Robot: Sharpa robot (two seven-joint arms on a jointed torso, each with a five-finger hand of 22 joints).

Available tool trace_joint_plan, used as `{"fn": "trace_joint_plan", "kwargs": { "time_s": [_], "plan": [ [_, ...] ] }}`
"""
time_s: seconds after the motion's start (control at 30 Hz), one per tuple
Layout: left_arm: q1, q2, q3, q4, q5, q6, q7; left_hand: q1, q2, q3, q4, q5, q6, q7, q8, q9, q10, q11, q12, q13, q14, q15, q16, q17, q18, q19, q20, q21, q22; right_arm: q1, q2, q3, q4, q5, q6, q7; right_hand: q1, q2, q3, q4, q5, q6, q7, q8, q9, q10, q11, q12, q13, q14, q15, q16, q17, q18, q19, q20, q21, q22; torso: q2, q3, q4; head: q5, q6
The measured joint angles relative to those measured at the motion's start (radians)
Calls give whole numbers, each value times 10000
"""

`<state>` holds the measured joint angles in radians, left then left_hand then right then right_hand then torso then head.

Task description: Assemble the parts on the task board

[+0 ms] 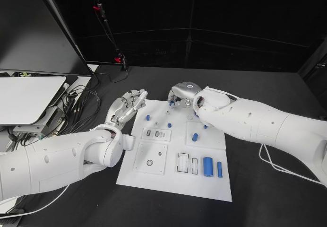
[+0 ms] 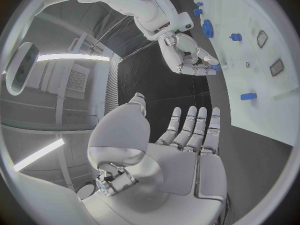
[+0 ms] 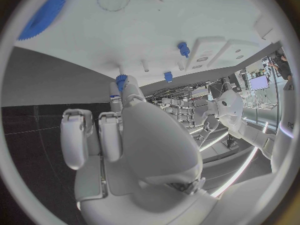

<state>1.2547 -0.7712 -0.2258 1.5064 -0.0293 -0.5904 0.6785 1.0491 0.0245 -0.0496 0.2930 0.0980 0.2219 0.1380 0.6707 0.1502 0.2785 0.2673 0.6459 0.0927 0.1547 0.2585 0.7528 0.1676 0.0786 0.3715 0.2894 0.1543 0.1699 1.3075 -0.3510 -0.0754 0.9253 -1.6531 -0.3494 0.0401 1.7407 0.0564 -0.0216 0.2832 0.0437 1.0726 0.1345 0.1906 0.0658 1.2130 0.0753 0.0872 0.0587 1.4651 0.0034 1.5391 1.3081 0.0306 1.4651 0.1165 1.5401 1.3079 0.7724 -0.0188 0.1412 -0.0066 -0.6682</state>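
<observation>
Head view: board (image 1: pixel 174 182) lies mid-bench (image 1: pixel 272 198), parts (image 1: pixel 208 166) spread on it; right hand (image 1: pixel 181 93) is seen at its far edge, left hand (image 1: pixel 127 108) beside its far-left corner, fingers apart, empty. Left wrist view: a small blue part (image 2: pixel 215 67) is pinched by the right hand. Right wrist view: same part (image 3: pixel 121 80) at the fingertips. Judged step: placing; next, lining it up over its slot.

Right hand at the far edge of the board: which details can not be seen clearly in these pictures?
- Head view: the right hand's fingers are partly covered by the back of the hand, so its grip is hidden.
- Right wrist view: the fingertips are in view; they hold the small blue part.
- Left wrist view: the hand sits by a blue part, too small to judge contact.
</observation>
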Motion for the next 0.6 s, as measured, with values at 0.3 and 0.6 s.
{"fn": "trace_joint_plan", "kwargs": {
  "time_s": [0.3,0.6],
  "plan": [
    [0,0,0,-15,0,1,0,53,52,0,0,39,0,0,0,-23,0,0,0,-12,0,0,40,-27,0,0,0,0,0,-5,59,0,-61,0,33,-5,0,0,27,25,-1,-2,-1,-59,-5,0,0,-102,-1,38,37,0,-1,0,0,0,0,-1,6,-9,12,-12,-5],
    [0,10,0,-29,-1,2,0,53,52,0,0,40,0,0,0,-23,0,0,0,-11,0,0,40,-27,0,0,0,0,-1,-1,88,11,-94,0,139,-65,0,1,58,54,-1,-75,70,-245,-5,-101,101,-233,9,0,74,0,-2,0,0,0,0,-2,11,-12,31,-18,-24]
  ]
}}
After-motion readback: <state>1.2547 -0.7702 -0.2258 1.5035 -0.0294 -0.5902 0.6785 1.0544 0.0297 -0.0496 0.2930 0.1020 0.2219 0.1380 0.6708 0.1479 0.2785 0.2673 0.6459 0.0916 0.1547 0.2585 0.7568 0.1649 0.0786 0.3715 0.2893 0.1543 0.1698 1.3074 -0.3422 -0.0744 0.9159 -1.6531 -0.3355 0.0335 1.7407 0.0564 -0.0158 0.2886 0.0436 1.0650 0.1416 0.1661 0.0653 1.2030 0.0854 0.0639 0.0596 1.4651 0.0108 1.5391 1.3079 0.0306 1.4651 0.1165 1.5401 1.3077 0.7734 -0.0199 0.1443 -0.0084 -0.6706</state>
